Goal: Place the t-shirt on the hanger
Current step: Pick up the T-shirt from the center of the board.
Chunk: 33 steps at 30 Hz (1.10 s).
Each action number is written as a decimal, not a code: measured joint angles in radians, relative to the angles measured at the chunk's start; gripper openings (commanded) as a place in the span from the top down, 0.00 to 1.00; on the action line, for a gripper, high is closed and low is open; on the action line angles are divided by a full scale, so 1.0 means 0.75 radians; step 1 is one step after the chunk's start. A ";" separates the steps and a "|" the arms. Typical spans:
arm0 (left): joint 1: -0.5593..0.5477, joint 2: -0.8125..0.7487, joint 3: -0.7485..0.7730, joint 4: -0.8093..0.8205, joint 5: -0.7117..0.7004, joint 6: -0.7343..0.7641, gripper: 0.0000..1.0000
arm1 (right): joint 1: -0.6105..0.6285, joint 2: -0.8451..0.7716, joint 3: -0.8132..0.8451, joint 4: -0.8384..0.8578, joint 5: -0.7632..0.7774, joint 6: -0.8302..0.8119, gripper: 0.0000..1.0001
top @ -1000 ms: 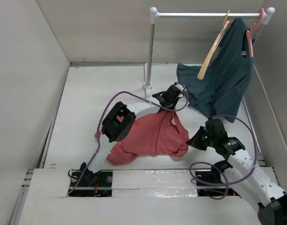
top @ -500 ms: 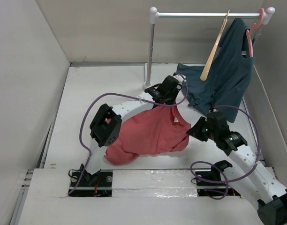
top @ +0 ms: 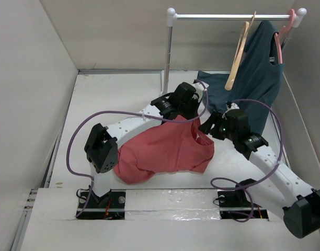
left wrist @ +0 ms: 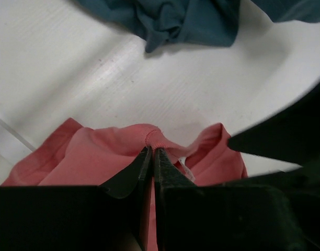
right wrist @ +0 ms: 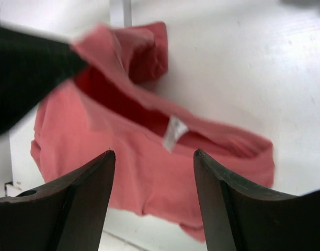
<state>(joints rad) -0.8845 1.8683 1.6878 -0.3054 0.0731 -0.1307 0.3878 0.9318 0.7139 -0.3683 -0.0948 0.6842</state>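
The coral-red t-shirt (top: 165, 151) lies crumpled on the white table, with its collar pulled up toward the back. My left gripper (top: 190, 116) is shut on the collar's ribbed edge, which shows pinched between the fingertips in the left wrist view (left wrist: 152, 149). My right gripper (top: 206, 128) hovers open just right of the collar. In the right wrist view (right wrist: 155, 152) its fingers straddle the shirt (right wrist: 139, 178) below the white neck label (right wrist: 174, 132) without touching it. The tan wooden hanger (top: 237, 55) hangs bare from the rail (top: 228, 16).
A teal garment (top: 254, 89) hangs from a pink hanger (top: 283, 34) at the rail's right end and drapes onto the table behind the grippers. The rail's white post (top: 167, 57) stands just behind the left arm. Walls close in both sides.
My left gripper has lifted the collar up off the table. My right gripper has opened and moved from the shirt's right edge up beside the collar.
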 measured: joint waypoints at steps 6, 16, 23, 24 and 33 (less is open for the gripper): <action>-0.027 -0.056 -0.055 -0.023 0.053 -0.003 1.00 | 0.002 0.163 0.032 0.153 -0.071 -0.094 0.32; -0.016 -0.110 -0.102 -0.045 0.079 -0.028 1.00 | 0.044 0.279 0.051 0.354 -0.094 -0.160 0.79; -0.018 -0.150 -0.108 -0.058 0.065 -0.086 0.72 | 0.061 0.287 0.049 0.518 -0.093 -0.142 1.00; -0.018 -0.161 -0.120 -0.051 0.049 -0.101 0.59 | 0.064 0.276 0.049 0.522 -0.086 -0.138 1.00; -0.024 -0.349 -0.295 0.013 -0.050 -0.220 0.61 | 0.070 0.243 0.115 0.418 -0.023 -0.124 1.00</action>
<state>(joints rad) -0.9024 1.6062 1.4666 -0.2955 0.0353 -0.2958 0.4404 1.1137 0.8005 -0.0547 -0.1120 0.5911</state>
